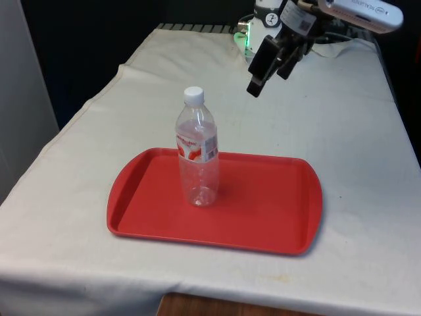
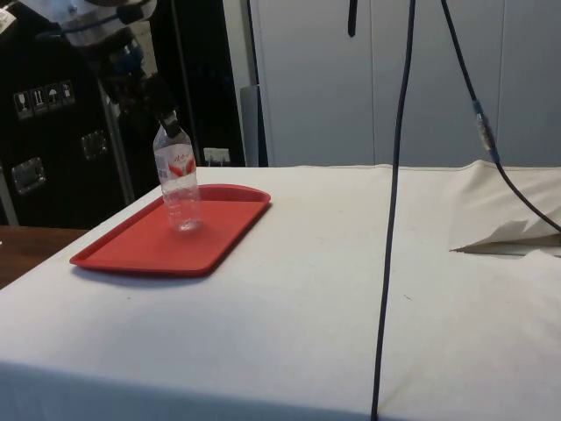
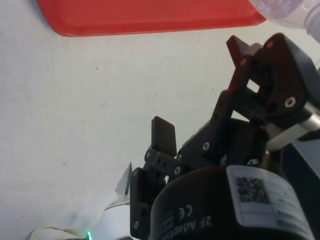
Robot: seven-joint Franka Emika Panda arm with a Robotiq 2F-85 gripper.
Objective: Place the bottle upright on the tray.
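Note:
A clear plastic bottle (image 1: pixel 197 155) with a white cap and a red and white label stands upright on the red tray (image 1: pixel 270 210), in its half towards the front view's left. In the side view the bottle (image 2: pixel 178 184) is upright on the tray (image 2: pixel 131 250) too. My gripper (image 1: pixel 269 81) hangs in the air beyond the tray's far edge, above and to the front view's right of the bottle. It is open and holds nothing. In the wrist view the black fingers (image 3: pixel 164 135) stand apart over white cloth, with the tray's edge (image 3: pixel 150 15) and part of the bottle (image 3: pixel 290 12) beyond them.
A black cable (image 2: pixel 392 219) hangs down across the side view, in front of the table. A fold of the white cloth (image 2: pixel 504 235) rises at that view's right. The tray lies near the table's front edge (image 1: pixel 217 296).

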